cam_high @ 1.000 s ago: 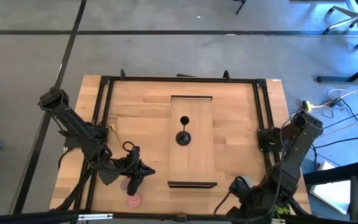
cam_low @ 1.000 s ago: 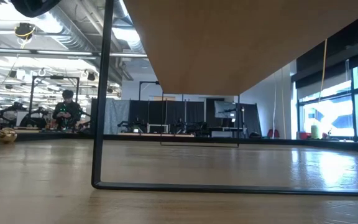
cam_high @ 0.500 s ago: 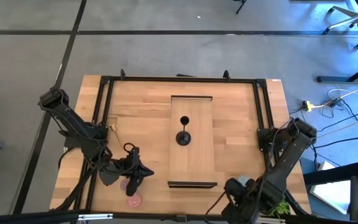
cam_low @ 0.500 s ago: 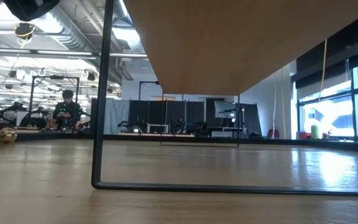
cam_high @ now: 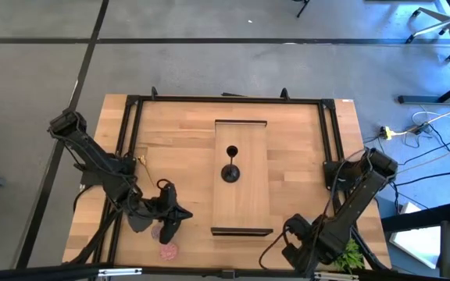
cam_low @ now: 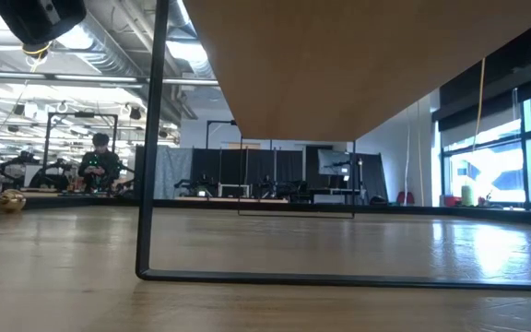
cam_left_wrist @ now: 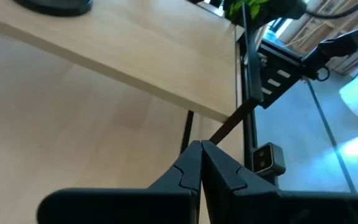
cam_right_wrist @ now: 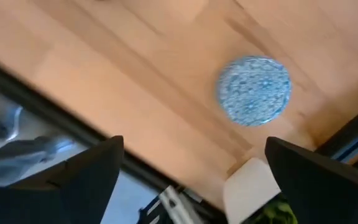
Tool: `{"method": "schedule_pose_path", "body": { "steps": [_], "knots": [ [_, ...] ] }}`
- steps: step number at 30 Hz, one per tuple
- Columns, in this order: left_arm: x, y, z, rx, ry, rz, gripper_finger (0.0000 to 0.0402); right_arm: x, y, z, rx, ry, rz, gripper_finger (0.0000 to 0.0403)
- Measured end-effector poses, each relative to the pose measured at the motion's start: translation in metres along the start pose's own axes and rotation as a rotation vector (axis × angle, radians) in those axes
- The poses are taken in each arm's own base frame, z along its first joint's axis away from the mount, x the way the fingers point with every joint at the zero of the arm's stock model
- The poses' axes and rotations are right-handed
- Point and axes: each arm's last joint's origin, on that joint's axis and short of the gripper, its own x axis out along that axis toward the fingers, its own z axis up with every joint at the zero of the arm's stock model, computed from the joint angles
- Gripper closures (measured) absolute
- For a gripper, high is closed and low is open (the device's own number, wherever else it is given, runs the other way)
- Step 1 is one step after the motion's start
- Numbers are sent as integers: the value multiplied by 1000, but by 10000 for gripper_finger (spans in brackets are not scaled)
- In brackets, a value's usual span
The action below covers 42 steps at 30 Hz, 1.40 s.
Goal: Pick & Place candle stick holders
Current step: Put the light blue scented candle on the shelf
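Right gripper: our right gripper (cam_right_wrist: 188,168) hangs near the table's front right corner with its dark fingers (cam_right_wrist: 86,174) spread wide and nothing between them; the round speckled light-blue ceramic candle holder (cam_right_wrist: 254,90) lies on the wood ahead of it, not touched.
Left gripper: our left gripper (cam_left_wrist: 201,163) hangs well above the table at the front left with its two dark fingertips pressed together, holding nothing we can see.
Other holders: a black stemmed candle stick holder with a round base (cam_high: 230,173) stands on the raised pale wooden board (cam_high: 241,136); a low speckled pink round holder (cam_high: 168,251) lies by the front edge, just beside the left gripper.
Risk, reach: we judge the blue holder sits near the dark metal frame rail (cam_right_wrist: 55,99), so a descent slightly off line could catch a finger on the rail or on the white block (cam_right_wrist: 250,186) nearby.
Risk, grip: the disc is low and smooth-edged; a shallow pinch may slide it across the wood rather than lift it.
Risk, placing: the black holder looks top-heavy on its thin stem and a brush while placing could tip it.
Materials: butcher-block table (cam_high: 170,133), matte and striped in grain; the blue holder is flecked like stone; the green leafy plant (cam_high: 352,254) is soft and out of play.
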Motion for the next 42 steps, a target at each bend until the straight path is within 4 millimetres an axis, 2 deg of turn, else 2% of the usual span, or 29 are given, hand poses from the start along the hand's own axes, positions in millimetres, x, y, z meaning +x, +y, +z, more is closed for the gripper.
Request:
{"method": "schedule_pose_path", "body": {
  "steps": [9,20,27,36,42],
  "knots": [
    [1,2,-2,-10,34,8,400,36,-9,-1,-55,60,-54,13],
    [4,8,2,-79,-1,59,400,53,-16,9,-218,78,-97,13],
    [8,12,9,-234,-59,92,400,63,-23,11,-311,80,-134,13],
    [7,13,10,-306,-138,132,400,89,-32,13,-349,86,-124,13],
    [6,11,10,-325,-149,125,400,94,-32,14,-389,77,-98,13]
  ]
}}
